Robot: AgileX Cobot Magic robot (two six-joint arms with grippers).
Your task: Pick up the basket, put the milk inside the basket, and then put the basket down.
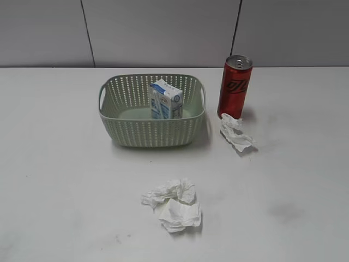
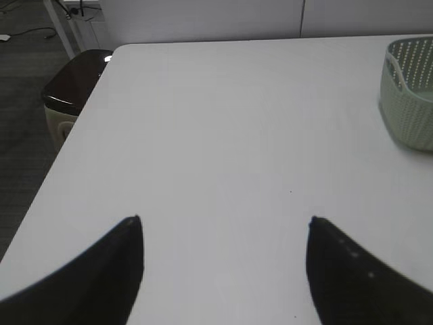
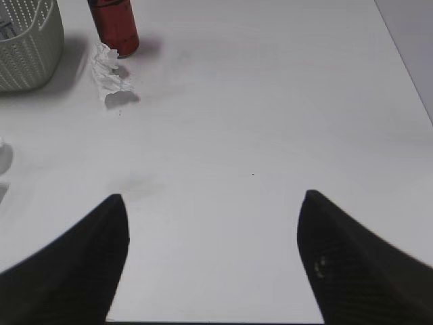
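Observation:
The pale sage-green basket (image 1: 152, 126) stands on the white table at centre back. The white and blue milk carton (image 1: 165, 99) stands upright inside it. The basket's edge also shows in the left wrist view (image 2: 408, 101) and in the right wrist view (image 3: 27, 51). My left gripper (image 2: 224, 220) is open and empty over bare table, well left of the basket. My right gripper (image 3: 212, 196) is open and empty over bare table, well right of the basket. Neither gripper shows in the exterior view.
A tall red soda can (image 1: 234, 87) stands right of the basket, with a crumpled tissue (image 1: 235, 132) in front of it. More crumpled tissue (image 1: 173, 204) lies at front centre. A dark bin (image 2: 71, 88) stands off the table's left edge.

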